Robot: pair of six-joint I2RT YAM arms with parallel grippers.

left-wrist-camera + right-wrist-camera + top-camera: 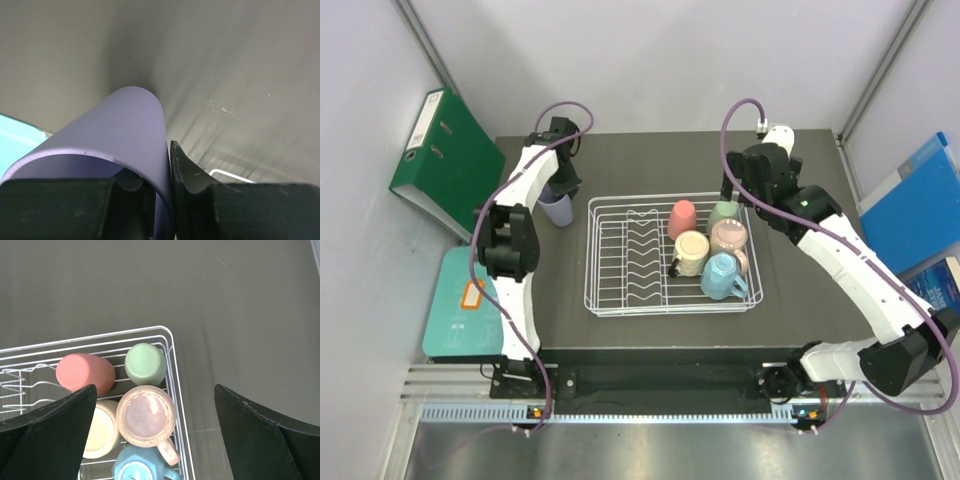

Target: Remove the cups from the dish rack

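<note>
Set-down step: left hand (161, 172) pinching plain lavender cup (120, 130) (release next); right hand (155, 397) wide, white wire dish rack (610, 260) beneath it.

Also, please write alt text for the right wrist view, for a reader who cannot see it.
The open right gripper hangs above a white rack's corner holding five cups: coral, green, pink with a handle, cream and blue. Dark table lies beyond.
</note>
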